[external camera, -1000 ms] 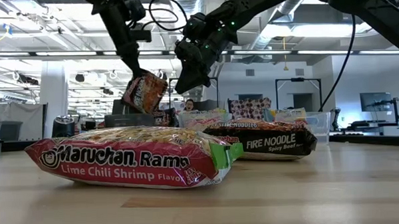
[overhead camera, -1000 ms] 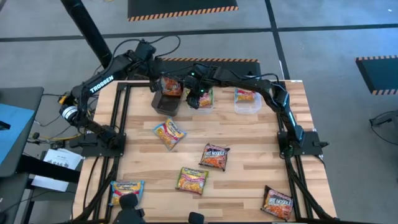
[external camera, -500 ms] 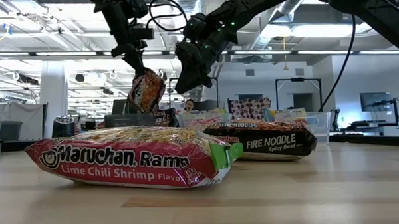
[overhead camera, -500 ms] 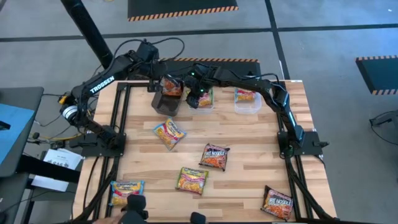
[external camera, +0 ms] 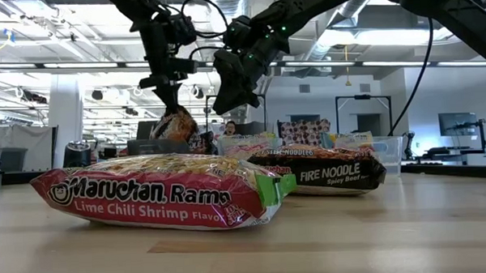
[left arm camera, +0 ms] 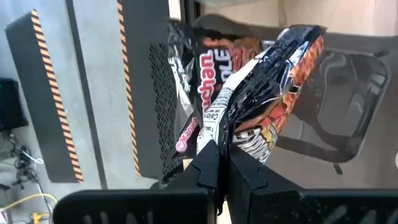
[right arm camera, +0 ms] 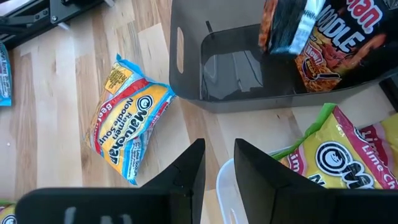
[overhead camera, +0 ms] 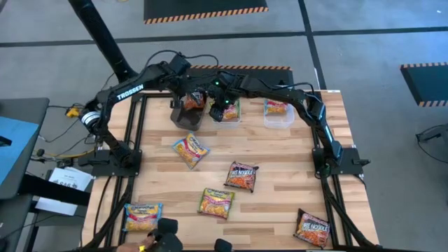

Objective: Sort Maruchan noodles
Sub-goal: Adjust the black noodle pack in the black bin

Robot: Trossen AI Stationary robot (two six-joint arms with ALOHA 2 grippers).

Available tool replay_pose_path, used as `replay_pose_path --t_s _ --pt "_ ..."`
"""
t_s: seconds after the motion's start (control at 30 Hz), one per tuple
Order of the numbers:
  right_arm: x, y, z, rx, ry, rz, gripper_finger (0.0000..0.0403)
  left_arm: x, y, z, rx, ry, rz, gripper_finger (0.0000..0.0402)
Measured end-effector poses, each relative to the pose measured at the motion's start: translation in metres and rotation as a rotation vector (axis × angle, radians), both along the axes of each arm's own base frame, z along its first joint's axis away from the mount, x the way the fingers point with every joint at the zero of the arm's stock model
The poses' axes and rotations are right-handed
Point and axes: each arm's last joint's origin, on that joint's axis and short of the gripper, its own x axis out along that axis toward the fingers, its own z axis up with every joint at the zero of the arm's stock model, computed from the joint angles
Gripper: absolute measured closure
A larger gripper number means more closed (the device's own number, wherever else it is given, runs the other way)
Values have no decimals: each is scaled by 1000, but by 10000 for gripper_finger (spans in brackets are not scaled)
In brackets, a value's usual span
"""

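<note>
My left gripper [overhead camera: 190,96] is shut on a dark Maruchan noodle packet [left arm camera: 267,93] and holds it over the black tub [overhead camera: 183,117] at the table's far side. A second dark packet [left arm camera: 205,62] leans inside that tub. Just to the right, my right gripper [right arm camera: 219,165] hangs open over a clear tub [right arm camera: 225,180] that holds a lime packet [right arm camera: 336,155]; nothing is between its fingers. Several more packets lie flat on the table, among them a light-blue one [overhead camera: 190,149]. My left gripper pinches the dark packet's crimped end seam [left arm camera: 219,127] between its two fingers [left arm camera: 208,165]. The fingers slant down from above. The packet hangs below them, edge-on in the low view [external camera: 174,123], with its lower end at the black tub's rim.
Another clear tub [overhead camera: 278,113] with a packet stands at the far right. Loose packets lie at mid-table [overhead camera: 241,176], [overhead camera: 215,203] and near the front corners [overhead camera: 142,215], [overhead camera: 312,228]. A big lime packet [external camera: 164,192] lies close before the low camera.
My left gripper has come down toward the black tub and shifted a little toward the table's right edge, rolling as it went. The dark packet it holds has sunk with it and turned edge-on. My right gripper has kept its place.
</note>
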Motion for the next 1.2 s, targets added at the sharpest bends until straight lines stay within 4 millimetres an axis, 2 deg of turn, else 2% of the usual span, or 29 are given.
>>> replay_pose_path --t_s 0.27,0.53,0.73,0.97,1.2 --pt "0 0 0 0 0 0 291 9 -3 -1 28 -7 -44 402" --pt "0 0 0 -5 0 6 291 11 2 -18 16 131 -44 401" --pt "0 0 0 -6 2 8 291 18 6 -32 11 162 15 401" --pt "-1 0 0 -4 7 8 285 20 5 -33 12 136 66 401" --pt "-1 0 0 -4 7 7 256 21 5 -32 11 115 87 401"
